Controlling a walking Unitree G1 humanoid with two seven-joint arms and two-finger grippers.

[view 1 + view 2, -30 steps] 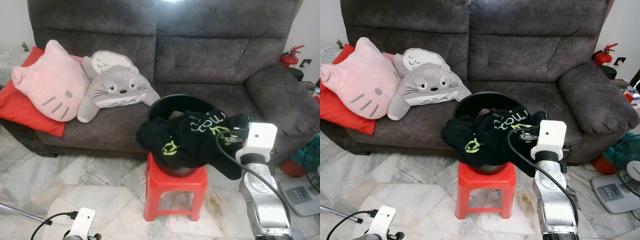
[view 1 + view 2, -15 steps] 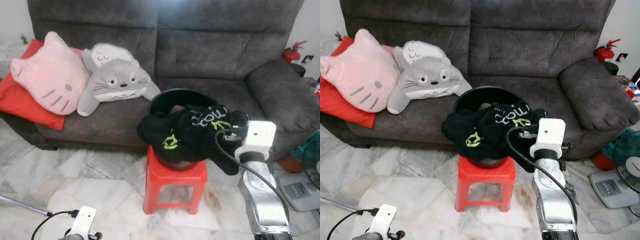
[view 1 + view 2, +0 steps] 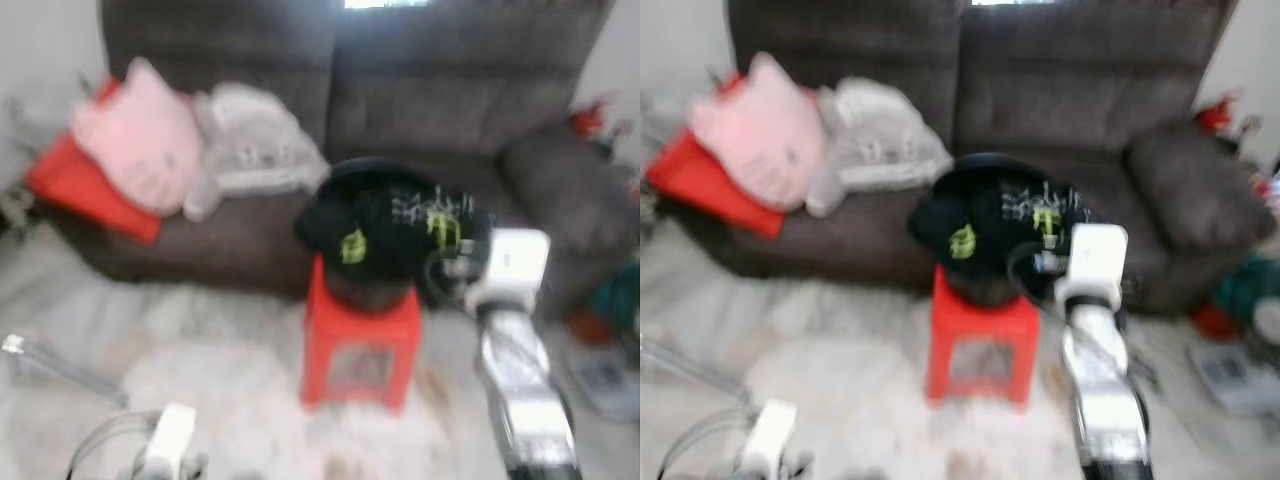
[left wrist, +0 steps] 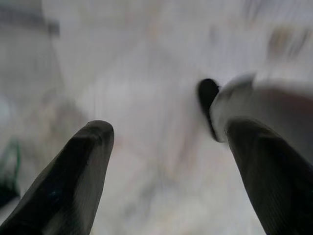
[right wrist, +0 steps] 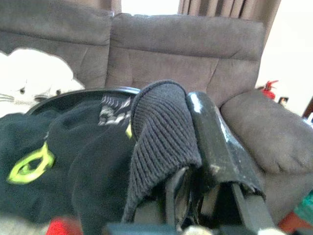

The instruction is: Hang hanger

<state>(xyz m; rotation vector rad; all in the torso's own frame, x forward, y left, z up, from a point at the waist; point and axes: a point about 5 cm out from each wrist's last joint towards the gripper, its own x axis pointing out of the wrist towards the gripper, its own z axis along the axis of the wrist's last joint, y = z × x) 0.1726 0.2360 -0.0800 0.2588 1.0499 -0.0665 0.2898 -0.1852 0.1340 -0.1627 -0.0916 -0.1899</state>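
The black garment (image 3: pixel 385 235) lies heaped in and over the rim of the black basin (image 3: pixel 985 165), which stands on the red stool (image 3: pixel 360 335) in front of the grey sofa (image 3: pixel 1080 70); no hanger can be made out, and both head views are blurred. From the stool, the right gripper (image 5: pixel 195 147) sits at the basin's right edge, raised to garment height, and the wrist view shows its black fingers (image 5: pixel 215 142) closed on a ribbed dark cuff (image 5: pixel 159 127) of that garment. The left gripper (image 4: pixel 166 161) hangs low over the pale floor to the stool's left and well apart from it, fingers spread with nothing between them. So the right arm is the nearer one by far. The garment's long axis runs roughly left to right across the basin, its gripped end pointing toward the right arm.
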